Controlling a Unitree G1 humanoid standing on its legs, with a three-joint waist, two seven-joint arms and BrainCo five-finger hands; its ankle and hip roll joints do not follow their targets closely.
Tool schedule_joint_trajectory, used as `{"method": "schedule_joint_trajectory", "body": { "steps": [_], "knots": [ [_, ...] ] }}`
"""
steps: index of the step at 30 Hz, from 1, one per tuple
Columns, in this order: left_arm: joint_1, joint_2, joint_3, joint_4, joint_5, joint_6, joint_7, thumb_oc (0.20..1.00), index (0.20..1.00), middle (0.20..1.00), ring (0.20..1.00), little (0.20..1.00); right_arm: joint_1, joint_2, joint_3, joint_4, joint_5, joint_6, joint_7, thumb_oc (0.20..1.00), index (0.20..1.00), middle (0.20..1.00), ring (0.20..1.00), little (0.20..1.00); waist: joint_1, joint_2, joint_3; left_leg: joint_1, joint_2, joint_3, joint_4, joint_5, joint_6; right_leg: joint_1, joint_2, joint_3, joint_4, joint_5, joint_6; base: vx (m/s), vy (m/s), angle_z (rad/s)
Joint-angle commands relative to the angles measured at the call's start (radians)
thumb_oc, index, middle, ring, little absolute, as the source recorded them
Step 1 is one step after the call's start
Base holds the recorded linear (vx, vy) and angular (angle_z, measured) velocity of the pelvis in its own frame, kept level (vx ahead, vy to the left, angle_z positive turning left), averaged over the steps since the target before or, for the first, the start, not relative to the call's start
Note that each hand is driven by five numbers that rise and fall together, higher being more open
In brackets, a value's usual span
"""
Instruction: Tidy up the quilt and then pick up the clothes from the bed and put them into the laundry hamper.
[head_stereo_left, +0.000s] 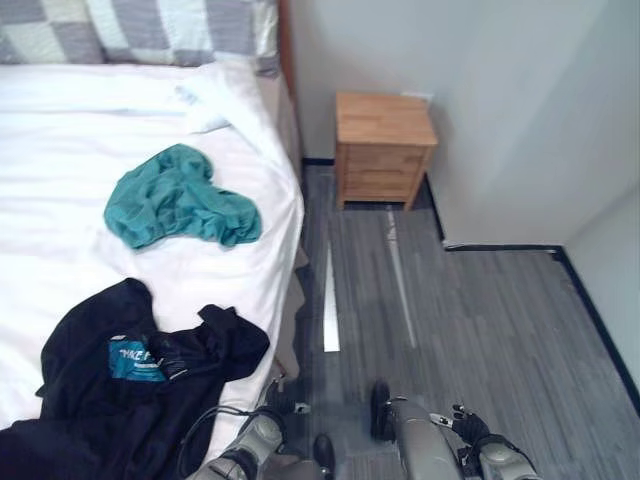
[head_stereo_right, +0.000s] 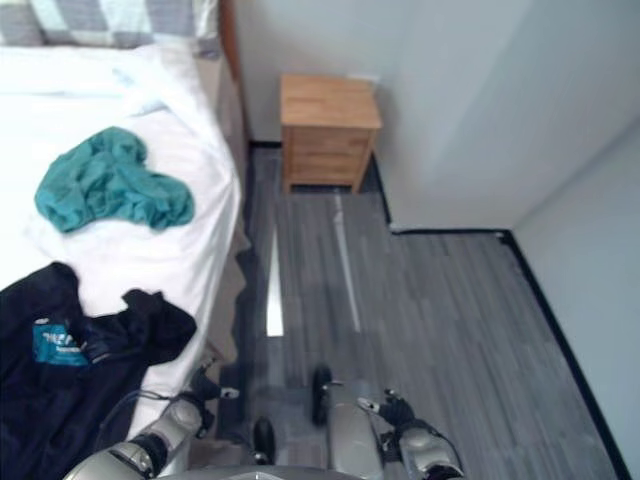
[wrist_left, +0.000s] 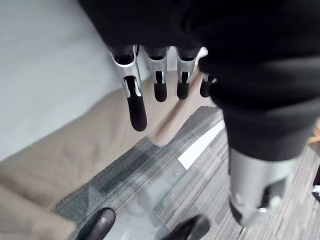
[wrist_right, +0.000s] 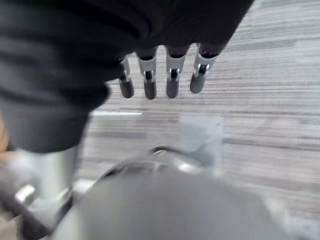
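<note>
Both robot hands hung low at the bedside, you will note, neither holding anything. Seen from the left eye, the left robot hand (head_stereo_left: 262, 437) sat at the bed's near corner, the right robot hand (head_stereo_left: 470, 428) over grey plank floor (head_stereo_left: 480, 310). On the bed (head_stereo_left: 60, 200), the white quilt (head_stereo_left: 230, 120) lay mostly flat, its top edge bunched below the checked pillows (head_stereo_left: 140, 28). A crumpled teal garment (head_stereo_left: 180, 197) rested mid-bed; a black garment (head_stereo_left: 120, 370) with a teal patch sprawled at the near edge, limp and folded on itself.

From the right eye, the same layout held, with a boxy wooden nightstand (head_stereo_right: 330, 130) against the wall. No hamper was to be seen.

At the left wrist, the left robot hand's fingers (wrist_left: 136, 105) hung straight and apart over the bed's tan side panel (wrist_left: 60, 155).

At the right wrist, the right robot hand's fingers (wrist_right: 150, 82) hung likewise straight, above the striped floor.

By my reading, the quilt step looked about done and no clothing was yet collected. Your next move would call for heading up the bedside towards the teal garment and the pillows.
</note>
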Motion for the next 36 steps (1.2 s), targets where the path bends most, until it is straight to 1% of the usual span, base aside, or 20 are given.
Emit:
{"method": "schedule_joint_trajectory", "body": {
  "steps": [1,2,3,4,5,7,8,10,11,12,13,15,18,19,21,23,26,27,30,36],
  "knots": [
    [-0.018,0.034,0.008,0.009,0.068,-0.007,0.005,1.0,1.0,1.0,1.0,1.0,-0.022,0.057,0.037,0.008,-0.025,-0.013,-0.013,1.0,1.0,1.0,1.0,1.0,0.009,0.073,-0.015,0.228,0.13,-0.065,-0.125,0.048,-0.139,0.144,0.065,-0.001,-0.103,0.16,0.065,0.62,-0.068,-0.24],
    [0.002,0.031,0.025,0.029,0.073,-0.003,0.003,1.0,1.0,1.0,1.0,1.0,-0.017,0.061,0.052,0.027,-0.041,-0.011,-0.01,1.0,1.0,1.0,1.0,1.0,0.011,0.077,-0.037,0.22,0.163,-0.039,0.023,0.128,-0.17,0.214,0.098,0.019,-0.119,0.168,0.026,0.41,-0.073,-0.3],
    [0.002,0.031,0.025,0.029,0.073,-0.003,0.003,1.0,1.0,1.0,1.0,1.0,-0.017,0.061,0.053,0.027,-0.041,-0.011,-0.01,1.0,1.0,1.0,1.0,1.0,0.01,0.076,-0.038,0.22,0.163,-0.039,0.024,0.128,-0.169,0.213,0.097,0.019,-0.119,0.168,0.026,0.61,-0.143,-0.26],
    [0.009,0.035,0.04,0.024,0.061,0.002,0.012,1.0,1.0,1.0,1.0,1.0,-0.016,0.061,0.065,0.02,-0.058,-0.009,-0.002,1.0,1.0,1.0,1.0,1.0,0.015,0.063,-0.036,0.151,0.207,-0.036,0.266,0.236,-0.22,0.258,0.102,0.022,-0.121,0.172,-0.004,0.34,-0.174,0.03],
    [0.017,0.041,0.049,0.01,0.051,0.006,0.014,1.0,1.0,1.0,1.0,1.0,-0.013,0.059,0.078,0.013,-0.07,-0.001,0.002,1.0,1.0,1.0,1.0,1.0,0.035,0.035,-0.022,0.033,0.218,-0.053,0.483,0.284,-0.222,0.295,0.088,0.014,-0.124,0.157,-0.03,0.47,-0.254,0.12],
    [0.015,0.053,0.054,-0.016,0.027,0.007,0.03,1.0,1.0,1.0,1.0,1.0,-0.025,0.049,0.101,0.006,-0.09,0.002,-0.004,1.0,1.0,1.0,1.0,1.0,0.097,-0.023,0.021,-0.164,0.184,-0.09,0.821,0.247,-0.176,0.368,0.087,0.063,-0.144,0.133,-0.062,0.4,-0.196,-0.02],
    [0.011,0.059,0.057,-0.031,0.013,0.006,0.037,1.0,1.0,1.0,1.0,1.0,-0.037,0.048,0.114,0.007,-0.103,0.007,-0.002,1.0,1.0,1.0,1.0,1.0,0.125,-0.035,0.026,-0.222,0.181,-0.096,0.833,0.217,-0.154,0.394,0.084,0.088,-0.152,0.121,-0.062,0.59,0.027,-0.96],
    [0.002,0.06,0.072,-0.052,-0.006,-0.006,0.045,1.0,1.0,1.0,1.0,1.0,-0.071,0.047,0.155,0.009,-0.154,0.013,0.003,1.0,1.0,1.0,1.0,1.0,0.201,-0.033,0.033,-0.254,0.187,-0.069,0.504,0.173,-0.14,0.453,0.076,0.129,-0.152,0.08,-0.026,0.59,0.172,-1.64],
    [0.002,0.06,0.072,-0.052,-0.006,-0.006,0.045,1.0,1.0,1.0,1.0,1.0,-0.071,0.048,0.154,0.009,-0.154,0.013,0.003,1.0,1.0,1.0,1.0,1.0,0.202,-0.037,0.034,-0.25,0.184,-0.067,0.495,0.178,-0.139,0.453,0.072,0.13,-0.152,0.08,-0.025,0.51,0.277,-1.38],
    [0.013,0.057,0.08,-0.074,-0.014,-0.01,0.045,1.0,1.0,1.0,1.0,1.0,-0.086,0.044,0.15,0.014,-0.159,0.012,0.003,1.0,1.0,1.0,1.0,1.0,0.244,-0.011,0.015,-0.213,0.13,-0.049,0.148,0.185,-0.133,0.486,0.076,0.137,-0.152,0.058,0.002,0.32,0.196,-0.94],
    [0.013,0.057,0.08,-0.074,-0.014,-0.01,0.045,1.0,1.0,1.0,1.0,1.0,-0.086,0.044,0.15,0.014,-0.159,0.012,0.003,1.0,1.0,1.0,1.0,1.0,0.244,-0.012,0.015,-0.21,0.129,-0.048,0.141,0.189,-0.133,0.485,0.074,0.138,-0.152,0.058,0.003,0.55,0.316,-0.62],
    [0.005,0.042,0.074,-0.062,-0.003,-0.011,0.031,1.0,1.0,1.0,1.0,1.0,-0.086,0.035,0.132,0.019,-0.169,0.007,-0.009,1.0,1.0,1.0,1.0,1.0,0.218,0.016,-0.021,-0.174,0.144,0.175,-0.021,0.222,-0.13,0.531,0.098,0.082,-0.152,0.017,0.011,0.4,0.214,-0.31],
    [0.011,0.029,0.071,-0.05,-0.006,-0.008,0.03,1.0,1.0,1.0,1.0,1.0,-0.074,0.042,0.124,0.019,-0.167,0.008,-0.011,1.0,1.0,1.0,1.0,1.0,0.23,0.012,-0.036,-0.136,0.12,0.182,-0.02,0.209,-0.105,0.569,0.09,0.05,-0.109,0.005,0.009,0.34,0.187,0.26],
    [0.019,0.023,0.065,-0.024,0.0,-0.001,0.024,1.0,1.0,1.0,1.0,1.0,-0.062,0.047,0.105,0.028,-0.166,0.006,-0.021,1.0,1.0,1.0,1.0,1.0,0.223,0.02,-0.044,-0.063,0.09,0.131,-0.076,0.189,-0.065,0.516,0.053,0.014,0.123,0.05,0.047,0.34,0.259,0.53],
    [0.029,0.018,0.069,-0.015,-0.007,0.011,0.029,1.0,1.0,1.0,1.0,1.0,-0.066,0.049,0.089,0.024,-0.154,0.02,-0.024,1.0,1.0,1.0,1.0,1.0,0.201,0.042,-0.028,0.003,0.086,0.091,-0.11,0.182,-0.032,0.423,0.0,0.017,0.368,0.143,0.088,0.36,0.273,1.02],
    [0.026,0.03,0.069,-0.01,-0.003,0.012,0.029,1.0,1.0,1.0,1.0,1.0,-0.066,0.05,0.074,0.008,-0.142,0.017,-0.028,1.0,1.0,1.0,1.0,1.0,0.18,0.056,-0.02,0.041,0.093,0.03,-0.125,0.166,-0.023,0.328,0.02,0.074,0.502,0.133,0.078,0.23,0.093,1.06],
    [0.029,0.037,0.069,-0.005,-0.002,0.009,0.034,1.0,1.0,1.0,1.0,1.0,-0.069,0.042,0.066,-0.022,-0.133,0.014,-0.041,1.0,1.0,1.0,1.0,1.0,0.162,0.056,-0.02,0.063,0.094,-0.046,-0.125,0.158,-0.031,0.269,0.058,0.144,0.429,0.109,0.058,0.34,-0.091,1.65],
    [0.029,0.044,0.071,0.0,-0.007,0.001,0.04,1.0,1.0,1.0,1.0,1.0,-0.075,0.02,0.059,-0.094,-0.118,0.003,-0.062,1.0,1.0,1.0,1.0,1.0,0.146,0.036,-0.014,0.079,0.081,-0.153,-0.125,0.144,-0.037,0.249,0.091,0.27,0.206,0.093,0.05,0.37,-0.185,1.79],
    [0.021,0.06,0.071,0.024,-0.01,0.003,0.028,1.0,1.0,1.0,1.0,1.0,-0.066,-0.079,0.045,-0.364,-0.166,0.0,-0.103,1.0,1.0,1.0,1.0,1.0,0.115,-0.014,-0.018,0.077,0.038,-0.406,-0.125,0.116,-0.053,0.279,0.127,0.612,-0.089,0.165,0.096,0.43,-0.221,2.6],
    [0.091,0.082,0.111,-0.033,-0.068,-0.034,0.056,1.0,1.0,1.0,1.0,1.0,-0.153,-0.255,-0.092,-0.66,-0.31,0.001,-0.24,1.0,1.0,1.0,1.0,1.0,0.159,-0.028,0.003,-0.035,0.092,-0.542,-0.088,0.15,-0.14,0.315,0.084,0.406,-0.152,0.168,0.071,0.14,-0.336,2.3]
  ]
}}
